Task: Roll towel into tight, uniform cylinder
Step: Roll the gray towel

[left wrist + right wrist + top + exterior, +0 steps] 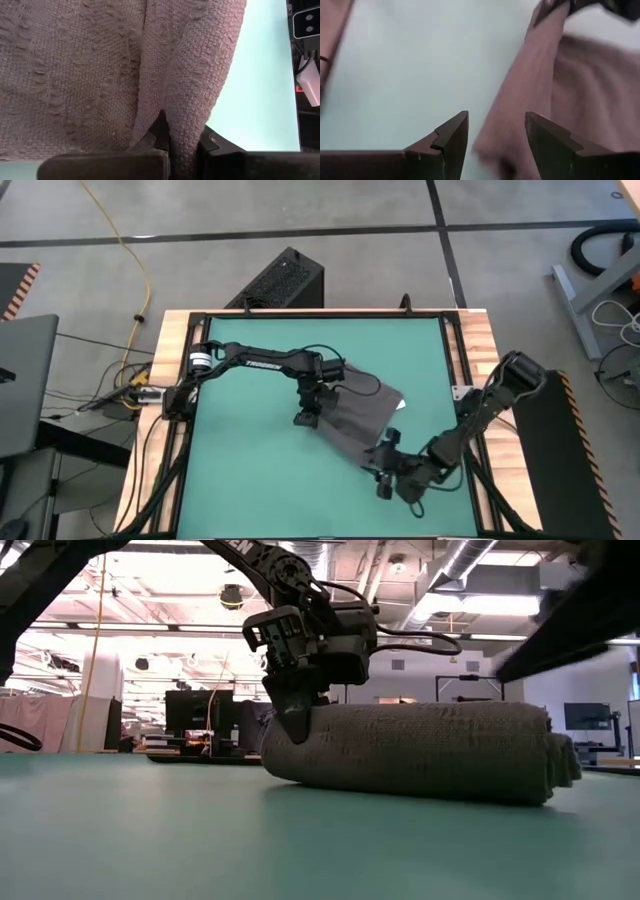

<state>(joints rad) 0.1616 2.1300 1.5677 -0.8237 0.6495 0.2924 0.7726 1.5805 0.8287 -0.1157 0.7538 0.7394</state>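
The dark grey towel [362, 416] lies on the green mat as a partly rolled bundle. In the low view it is a thick roll [420, 752] resting lengthwise on the table. A small white tag [401, 405] shows at its right edge. My left gripper [307, 416] is shut on the towel's left end [292, 730]. My right gripper [385, 483] hovers open just past the towel's near right end. In its wrist view the gripper [497, 137] has towel cloth [560, 90] showing beyond its fingers. My left gripper pinches a raised fold of the towel [182, 142] between its two fingers [161, 134], at the roll's left end. The fingers slant down from above and from the table's left. The towel stays lying on the mat, not lifted.
The green mat [250, 480] has free room to the left and near side of the towel. Wooden table rails [158, 380] frame the mat. A black box [283, 280] stands beyond the far edge, with cables on the floor.
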